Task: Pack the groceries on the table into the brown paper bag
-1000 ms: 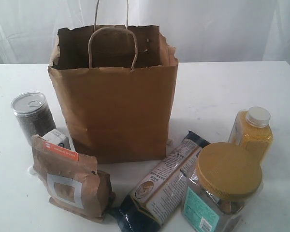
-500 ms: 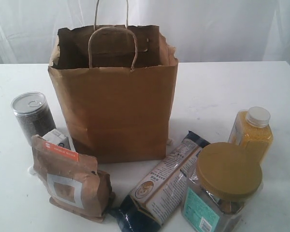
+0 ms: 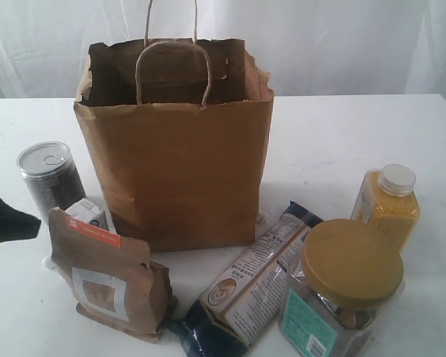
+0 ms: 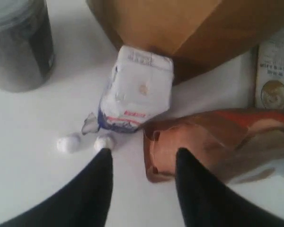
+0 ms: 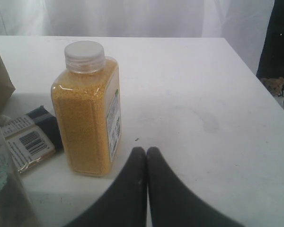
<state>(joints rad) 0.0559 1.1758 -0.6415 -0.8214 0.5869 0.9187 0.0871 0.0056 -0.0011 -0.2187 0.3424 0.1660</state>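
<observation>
The brown paper bag stands open at the middle of the table. Left of it are the grey can, the small white-blue carton and the brown orange-striped pouch. To its right lie the long dark-blue packet, the gold-lidded jar and the yellow bottle. My left gripper enters from the left edge; it is open above bare table left of the pouch, near the carton. My right gripper is shut and empty beside the bottle; the exterior view does not show it.
Two small white lumps lie on the table by the carton. The can stands close to my left gripper. The table's edge runs near the right arm, with a dark object beyond it. A white curtain hangs behind.
My left gripper has come into the exterior view from the left edge, next to the can and pouch. The groceries and bag have not moved.
</observation>
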